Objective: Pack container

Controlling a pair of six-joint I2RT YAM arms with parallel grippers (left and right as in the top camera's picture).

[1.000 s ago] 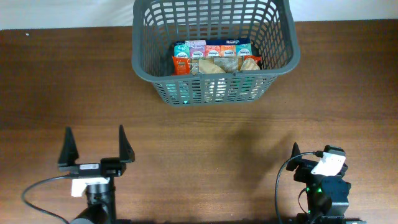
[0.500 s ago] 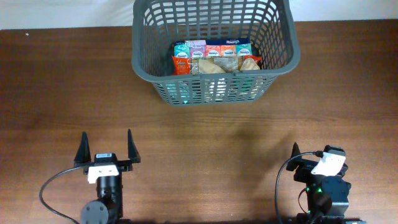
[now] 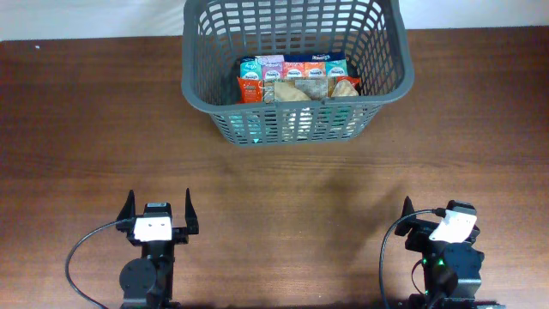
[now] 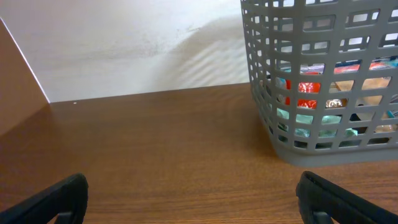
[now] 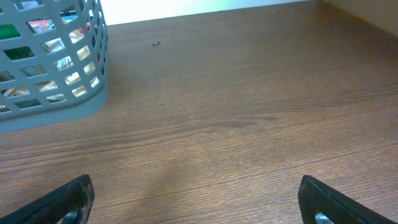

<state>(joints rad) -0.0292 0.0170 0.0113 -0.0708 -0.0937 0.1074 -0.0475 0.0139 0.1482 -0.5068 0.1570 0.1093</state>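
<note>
Left gripper point(image 3: 159, 197) spread wide, empty, black tapered fingers above the wood-grain table point(image 3: 300, 189). Right gripper point(image 5: 194, 194) also spread, empty. Container point(image 3: 292, 127), a grey plastic basket with lattice walls and a rounded rim, stands well ahead: ahead-right of left gripper, ahead-left of right. Glossy colourful packets point(image 3: 296, 77) inside.

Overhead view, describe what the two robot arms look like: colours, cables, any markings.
Both arms are black. The left arm ends in two thin, pointed black fingers, carries a white block near them, and has a black cable looping beside it. The right arm has a similar white piece, a cable loop and a small green light.
</note>
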